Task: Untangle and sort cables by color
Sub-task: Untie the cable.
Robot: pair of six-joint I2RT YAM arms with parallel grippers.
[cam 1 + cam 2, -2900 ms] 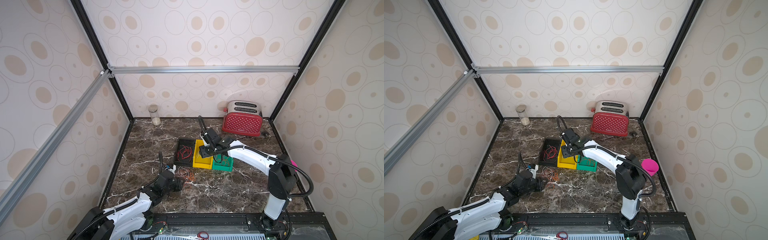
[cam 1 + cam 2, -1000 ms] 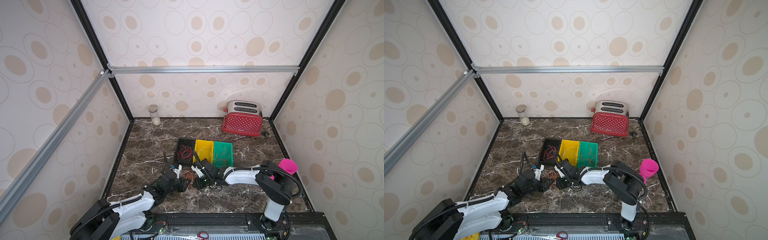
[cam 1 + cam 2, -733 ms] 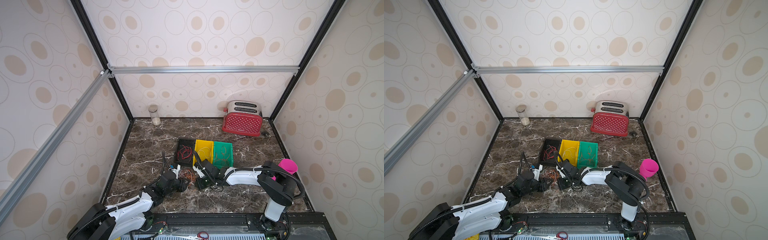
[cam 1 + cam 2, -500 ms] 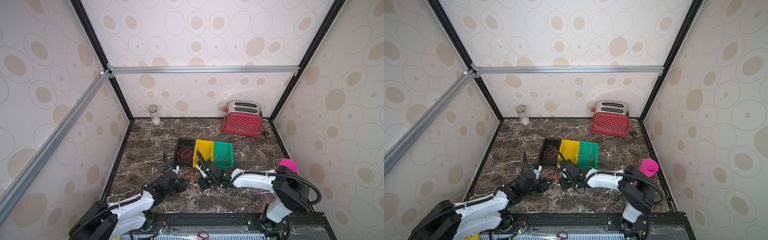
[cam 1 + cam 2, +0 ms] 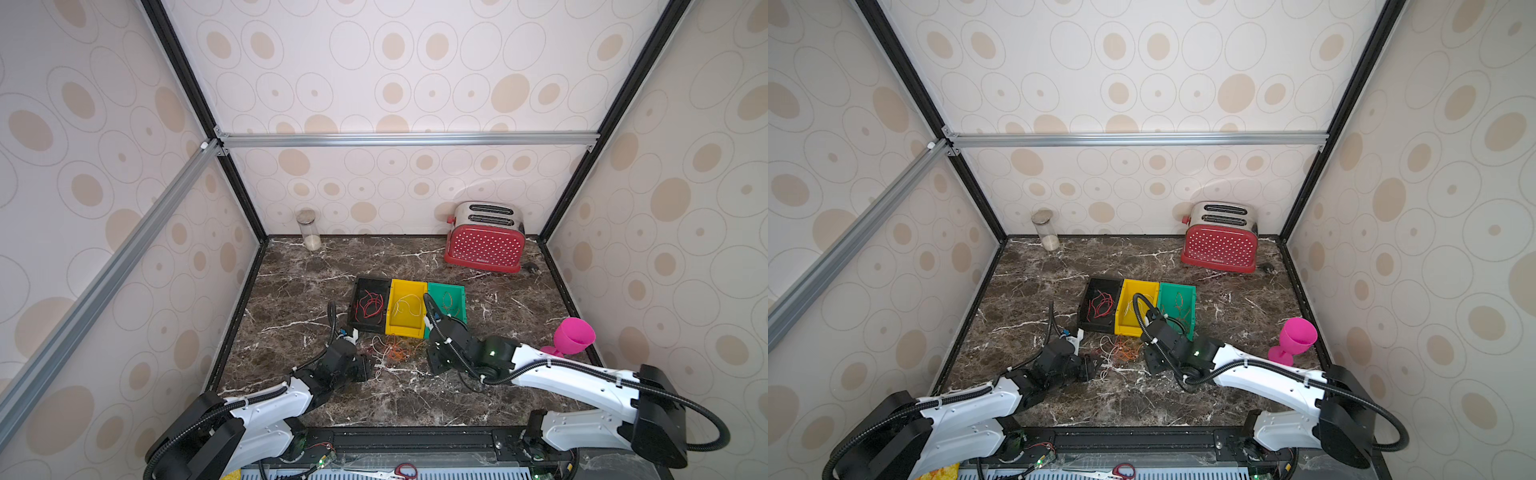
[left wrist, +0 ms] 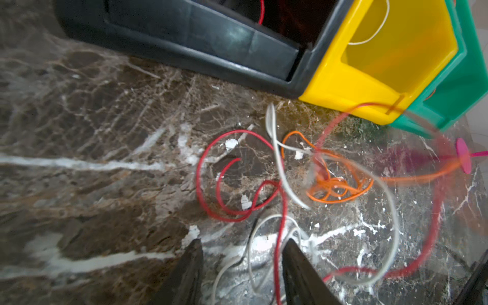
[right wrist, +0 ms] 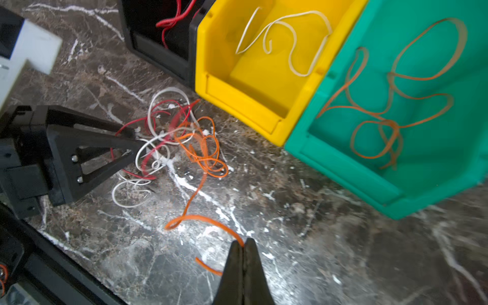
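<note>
Table [image 5: 415, 395], dark marble. Three bins stand in a row near its middle, side walls touching
- black bin [image 7: 155, 52]: red cables [image 7: 170, 23] inside
- yellow bin [image 7: 237, 97]: one white cable [image 7: 298, 15] inside
- green bin [image 7: 343, 171]: orange cables [image 7: 390, 124] inside, looped loosely

So each colour has its own bin, and some strands are already sorted.

Tangle [image 7: 169, 137]: on bare table just in front of the black and yellow bins, toward the near edge. Red, white and orange strands are looped through each other, with the orange bunched on the side nearer the yellow bin. The exact strand count is not readable.

Right gripper [image 7: 244, 248]: fingers pressed together on an orange strand [image 7: 196, 216]. The strand arcs back across the table into the orange bunch, and a short free end curls beside the fingertips. The gripper is raised well above the table on the tangle's right, ahead of the green bin.

Left gripper [image 6: 243, 253]: fingers apart, clamped on nothing. White and red strands run through the gap. It sits at the tangle's left side with its tips in among the loops.

Judgement: the step in hand is drawing one orange strand free for the green bin. Progress is somewhere midway. All three colours are left in the heap, and the red and white are the most interlocked
</note>
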